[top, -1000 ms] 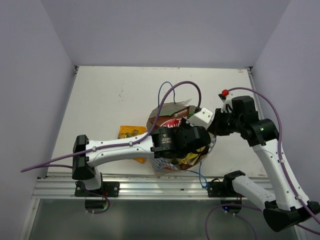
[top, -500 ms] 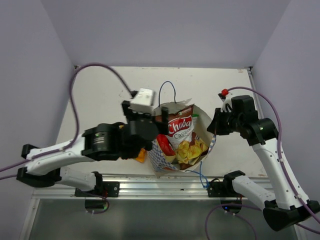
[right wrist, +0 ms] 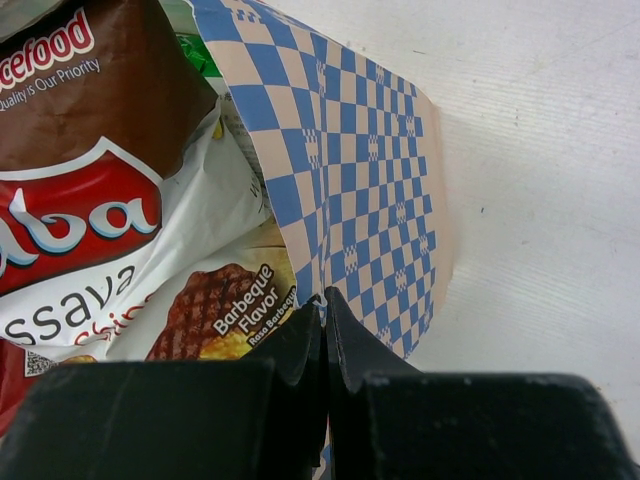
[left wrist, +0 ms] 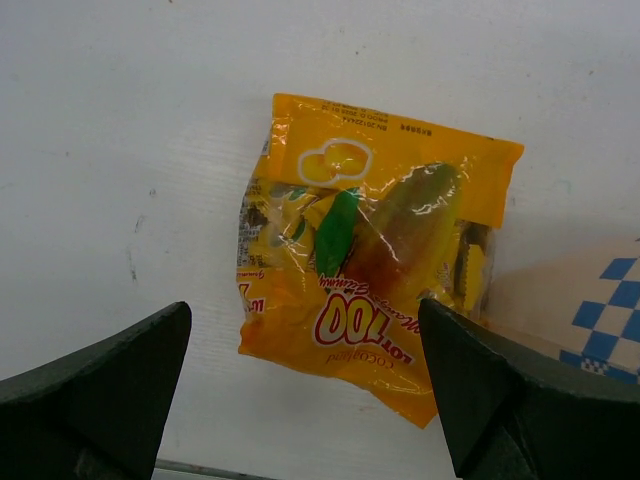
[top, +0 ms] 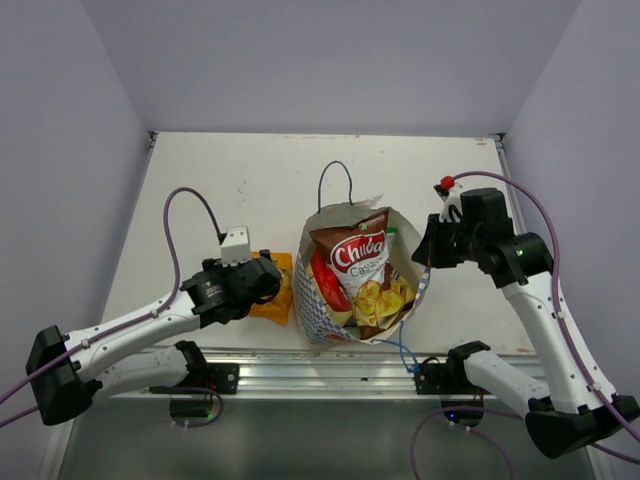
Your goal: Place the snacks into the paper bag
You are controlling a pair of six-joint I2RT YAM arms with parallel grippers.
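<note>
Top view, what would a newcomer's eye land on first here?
The paper bag at the near edge of the table, stuffed full, with a brown-white Chuba packet poking out on top. Left of it, an orange-yellow packet lies on the table under the open left gripper, while the right gripper pinches the bag's right rim.

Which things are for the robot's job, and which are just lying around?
For the job: paper bag, brown-white Chuba packet and red packet inside it, orange packet beside it.
Just there: table, purple cables.
</note>
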